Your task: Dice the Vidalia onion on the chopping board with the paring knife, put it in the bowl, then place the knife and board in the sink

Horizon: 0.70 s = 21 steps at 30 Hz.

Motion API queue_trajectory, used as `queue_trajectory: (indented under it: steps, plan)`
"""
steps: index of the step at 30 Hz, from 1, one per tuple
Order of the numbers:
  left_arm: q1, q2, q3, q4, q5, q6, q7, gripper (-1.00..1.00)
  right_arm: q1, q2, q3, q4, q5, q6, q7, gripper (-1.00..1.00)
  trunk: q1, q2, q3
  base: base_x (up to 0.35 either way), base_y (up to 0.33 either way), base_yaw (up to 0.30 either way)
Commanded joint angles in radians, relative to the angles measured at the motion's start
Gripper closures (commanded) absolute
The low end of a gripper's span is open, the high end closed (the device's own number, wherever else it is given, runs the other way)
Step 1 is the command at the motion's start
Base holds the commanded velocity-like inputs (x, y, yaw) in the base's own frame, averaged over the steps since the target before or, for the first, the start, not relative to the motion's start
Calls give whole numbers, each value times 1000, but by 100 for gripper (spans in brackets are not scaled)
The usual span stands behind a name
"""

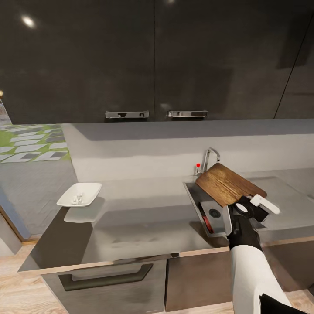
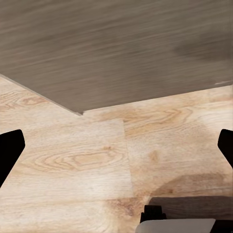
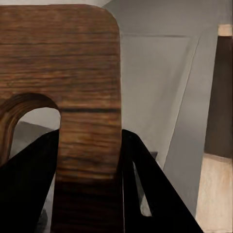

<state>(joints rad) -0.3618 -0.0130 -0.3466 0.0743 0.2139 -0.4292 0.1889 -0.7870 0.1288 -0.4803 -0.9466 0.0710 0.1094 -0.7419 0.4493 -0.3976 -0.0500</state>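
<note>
Right gripper (image 1: 247, 210): jaws clamped on the chopping board (image 1: 227, 184) at its handle end; in the right wrist view the dark fingers (image 3: 145, 184) pinch the strip of wood (image 3: 87, 145) beside the slot-shaped hole; the board is tilted and held above the sink (image 1: 196, 198), off the worktop (image 1: 144, 218).
Left gripper (image 2: 116, 150): jaws apart, nothing between them; it points down at the wood floor (image 2: 97, 160) beside a grey cabinet front (image 2: 107, 48).
Paring knife (image 1: 207, 223): a bit of red shows low in the sink basin by the near wall; I judge it the handle, though it is small and part hidden.
Bowl (image 1: 80, 194): near the worktop's left edge, well apart from the sink; small pale bits lie in it.
Tap (image 1: 209, 159): at the sink's far edge, close behind the board's upper corner.
Step in hand: judged the last one, the board going into the sink.
Handling: the board is stiff, flat and likely fairly heavy for a pinch at one end, so it may swing about the grip; the hold by the slot looks sound; lower it gently, clear of the tap and the knife.
</note>
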Motion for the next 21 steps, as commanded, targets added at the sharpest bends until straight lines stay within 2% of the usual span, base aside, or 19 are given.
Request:
queue_trajectory:
  steps: [1,4,7,9,21]
  plan:
    - [-2,-1,-9,4,7,-6,2,-100,-1,15,-2,2,14,1,-15,100,1,-2,-2,0,0,0]
    - [-2,-1,-8,4,7,-6,2,-100,-1,42,-2,32,-18,-47,-54,100,1,-2,-2,0,0,0]
    - [-2,-1,-9,4,7,-6,3,-100,-1,46,-1,80,-91,-127,-106,100,1,-2,-2,0,0,0]
    - [-2,-1,-9,4,7,-6,3,-100,-1,46,0,89,-105,-145,-119,100,1,-2,-2,0,0,0]
    - [-2,-1,-8,4,7,-6,3,-100,-2,46,-7,121,-122,-172,-134,100,1,-2,-2,0,0,0]
